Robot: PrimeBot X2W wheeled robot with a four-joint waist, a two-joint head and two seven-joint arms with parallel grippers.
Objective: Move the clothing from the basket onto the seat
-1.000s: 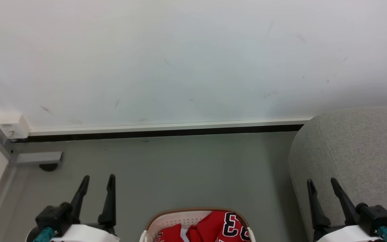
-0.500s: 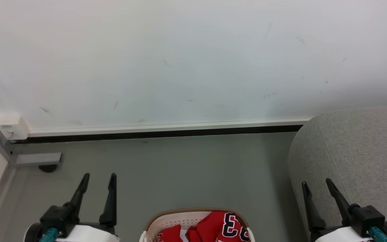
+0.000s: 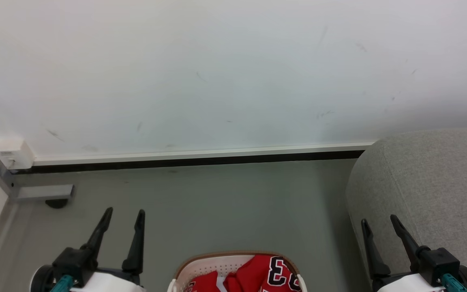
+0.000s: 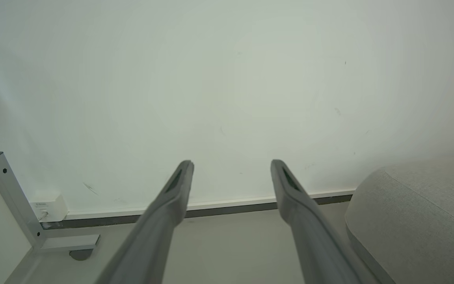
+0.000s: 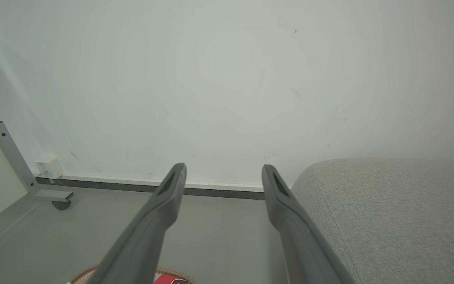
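- My left hand point(image 3: 125, 211) sat at 7 o'clock in the head view, its two dark fingers spread wide with nothing between them, pointing toward 12 above the grey floor point(image 3: 225, 202).
- My right hand point(image 3: 378, 219) sat at 5 o'clock, just as wide open and empty, its fingers showing against the near edge of the sofa seat point(image 3: 428, 178).
- The red jerseys point(image 3: 258, 273) lay bunched inside the laundry basket point(image 3: 217, 255) at 6 o'clock, between the two hands and touched by neither.
- A black, white-edged "3" showed on the cloth toward the basket's 3 o'clock side.
- The basket stood on the floor, cut off by the bottom edge; I could see its tan-brown rim and holed white wall.
- The grey seat took up the 3 to 5 o'clock corner, with bare floor between it and the basket.
- A white wall point(image 3: 217, 73) rose at 12 above a baseboard point(image 3: 201, 154).
- A metal frame foot point(image 3: 45, 191) rested at 8 o'clock.
- In the right wrist view, a sliver of rim and red cloth showed at 7 o'clock.
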